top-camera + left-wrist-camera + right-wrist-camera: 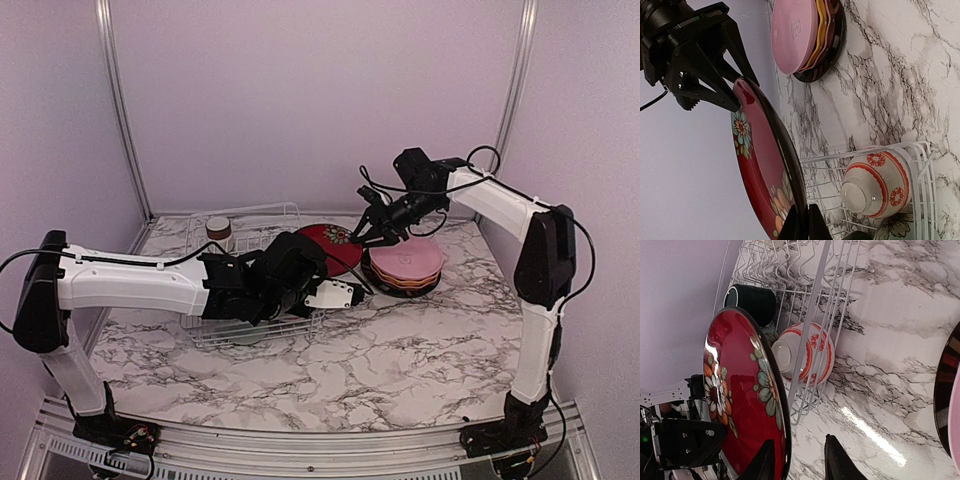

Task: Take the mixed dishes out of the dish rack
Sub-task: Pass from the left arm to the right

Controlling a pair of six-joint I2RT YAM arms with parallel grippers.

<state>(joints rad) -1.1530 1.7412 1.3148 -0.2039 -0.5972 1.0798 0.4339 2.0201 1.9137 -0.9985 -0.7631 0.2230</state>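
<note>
The floral red plate (328, 243) stands on edge above the right end of the dish rack (255, 335). My left gripper (805, 222) is shut on its lower rim. My right gripper (800, 460) straddles the opposite rim (740, 405), open: one finger lies against the red face, the other stands off the black back. In the left wrist view the right gripper (745, 95) sits at the plate's (760, 165) top edge. A red-white floral bowl (807, 355) and a dark green mug (752, 302) lie in the rack (810, 290).
A stack of plates with a pink one on top (405, 265) sits on the marble table just right of the rack. A white-and-brown cup (218, 232) stands at the rack's far left. Walls close the back and sides.
</note>
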